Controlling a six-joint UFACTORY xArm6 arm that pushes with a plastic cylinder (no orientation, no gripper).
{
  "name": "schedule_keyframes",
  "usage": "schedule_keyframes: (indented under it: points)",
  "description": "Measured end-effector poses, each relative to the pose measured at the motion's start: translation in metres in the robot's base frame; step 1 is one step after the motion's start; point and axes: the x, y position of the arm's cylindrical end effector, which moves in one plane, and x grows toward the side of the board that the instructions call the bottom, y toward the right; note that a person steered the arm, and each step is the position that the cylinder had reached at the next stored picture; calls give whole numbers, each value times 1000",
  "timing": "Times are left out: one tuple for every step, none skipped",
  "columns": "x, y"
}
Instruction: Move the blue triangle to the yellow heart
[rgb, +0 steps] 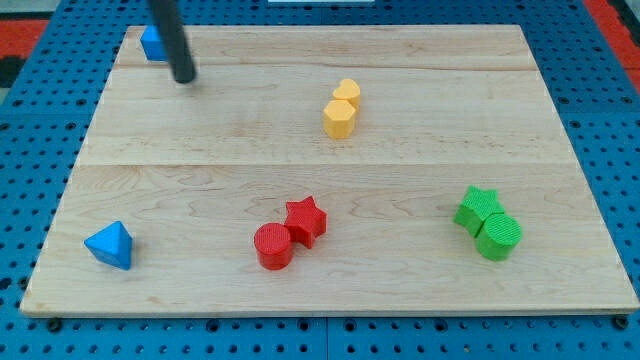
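Note:
The blue triangle lies near the board's bottom left corner. The yellow heart sits above the board's middle, touching a yellow hexagon just below it. My tip is at the view's top left, far above the blue triangle and well left of the yellow heart. A second blue block, shape unclear, sits right behind the rod at the top left corner, partly hidden by it.
A red cylinder and a red star touch each other at the bottom middle. A green star and a green cylinder-like block touch at the right. The wooden board lies on a blue pegboard.

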Motion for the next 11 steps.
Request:
schedule_keyframes:
  points:
    - [32,57]
    - [116,71]
    - [214,65]
    - [278,12]
    - [280,-72]
    - [233,-95]
    - [172,-93]
    - [160,-26]
    - [158,0]
    - [161,24]
    - [159,58]
